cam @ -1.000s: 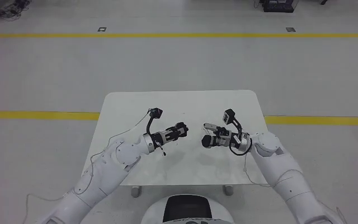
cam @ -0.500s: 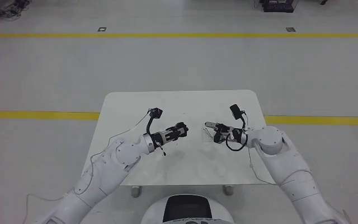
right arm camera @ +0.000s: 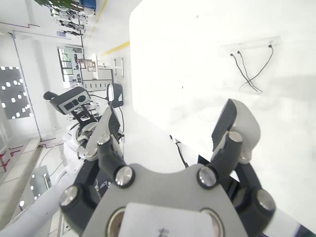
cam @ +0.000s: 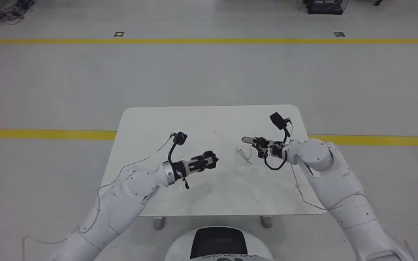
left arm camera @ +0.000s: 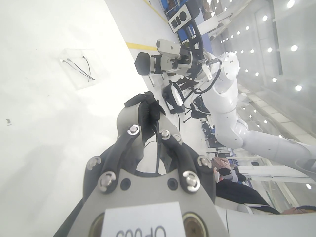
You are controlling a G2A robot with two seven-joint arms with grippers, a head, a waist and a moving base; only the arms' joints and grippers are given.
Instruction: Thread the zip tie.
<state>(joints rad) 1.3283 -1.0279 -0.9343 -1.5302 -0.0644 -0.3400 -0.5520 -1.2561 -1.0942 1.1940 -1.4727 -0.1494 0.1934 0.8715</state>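
Right now my left gripper (left arm camera: 145, 104) is pressed together and held over the white surface (cam: 196, 124), at about 9 o'clock of the clear square sheet (right arm camera: 254, 50). A thin dark strand runs back between its fingers; I cannot tell whether that is a tie. My right gripper (right arm camera: 170, 122) is spread wide and holds nothing, sitting at 12 to 1 o'clock of the sheet with its open jaws turned toward it.

Three thin black zip ties (right arm camera: 248, 82) lie on that sheet, crossing one another near their tails, heads apart. I judge the sheet sits near the middle so either arm can get to it. The right jaws look opened to take one tie, while the closed left one waits to the side, out of the way.

The sheet lies well in from every edge. Bare surface runs toward 6 and 12 o'clock, and the 3 o'clock edge is under my right arm. The crossed tails may make lifting a single tie fiddly.
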